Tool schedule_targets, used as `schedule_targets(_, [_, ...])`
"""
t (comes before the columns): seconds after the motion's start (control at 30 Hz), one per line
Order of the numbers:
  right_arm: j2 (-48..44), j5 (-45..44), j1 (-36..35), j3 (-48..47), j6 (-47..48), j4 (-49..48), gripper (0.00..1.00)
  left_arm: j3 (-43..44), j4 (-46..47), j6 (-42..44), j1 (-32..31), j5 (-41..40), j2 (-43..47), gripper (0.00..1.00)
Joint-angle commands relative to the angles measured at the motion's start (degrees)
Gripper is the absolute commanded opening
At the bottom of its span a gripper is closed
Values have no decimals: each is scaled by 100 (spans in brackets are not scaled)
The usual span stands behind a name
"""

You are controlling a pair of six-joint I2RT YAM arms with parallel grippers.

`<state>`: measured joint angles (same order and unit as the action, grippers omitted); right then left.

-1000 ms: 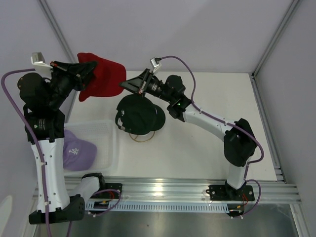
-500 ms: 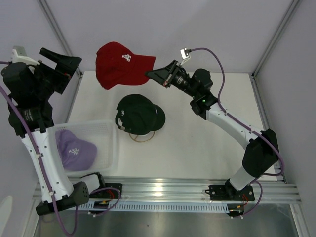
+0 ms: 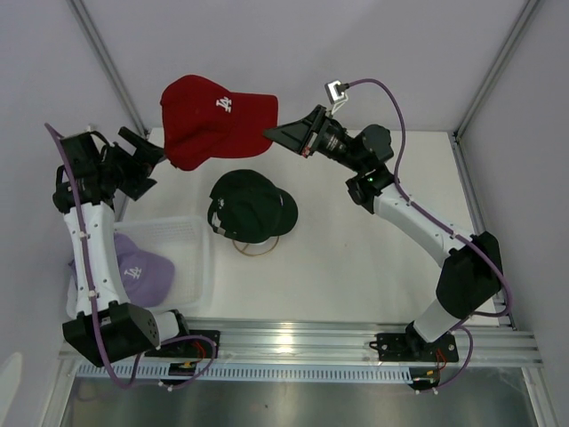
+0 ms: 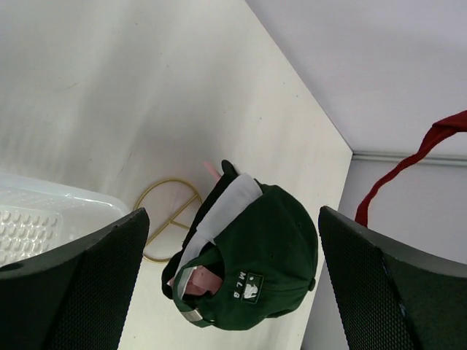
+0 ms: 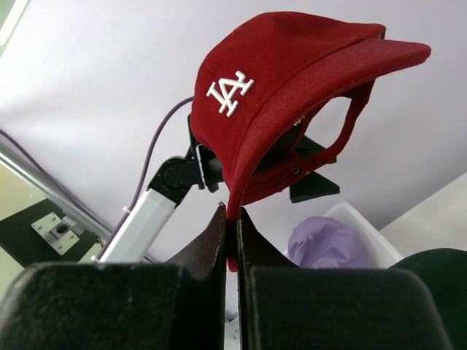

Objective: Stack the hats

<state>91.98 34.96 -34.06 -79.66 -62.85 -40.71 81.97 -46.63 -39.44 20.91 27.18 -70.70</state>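
Three hats can be counted separately in the top view: one red hat (image 3: 213, 120), one dark green hat (image 3: 253, 206) and one lavender hat (image 3: 138, 271). There are two arms, one wire stand and one basket. The right claw (image 3: 274, 133) is closed on the brim of the red hat and holds it raised above the far left part of the desk (image 3: 356, 258), clear of the surface. The left claw (image 3: 149, 160) stands open near the rear of the red hat. From above it cannot be judged whether the two touch. The dark green hat sits on top of the pile over the gold wire stand (image 3: 258, 247), near the middle of the desk. The lavender hat lies inside the white basket (image 3: 191, 236) at the left edge. The left wrist view shows what the top view does not: under the dark green hat there is a white layer (image 4: 226, 208) and pink fabric (image 4: 201, 281), so the pile holds more than one hat. The stand's ring also shows beside the basket wall. The right wrist view shows the two fingers (image 5: 215, 240) pressed together on the brim edge, the white emblem on the red crown, and the lavender hat low in the background. It shows no detail of the pile.
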Motion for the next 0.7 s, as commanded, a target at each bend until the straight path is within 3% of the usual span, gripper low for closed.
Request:
schedule_targets(0.0, [39,178,-4,-32,-157,-666,0,-137,698,-46,80,507,91,100])
schedule_targets(0.17, [30,222,-56,55,-149,-640,0,-419,1340,-327,142,1367,91,99])
schedule_targets(0.53, [-67,178,-109,196,-96,-658,0,-788,2149,-802,160,2291,126,92])
schedule_targets(0.6, [-58,160,-127,196,-96,-701,0,-762,1993,-566,-15,2309,39,91])
schedule_targets(0.67, [-49,169,-118,161,-113,-763,0,-482,1145,107,-174,2074,-102,89])
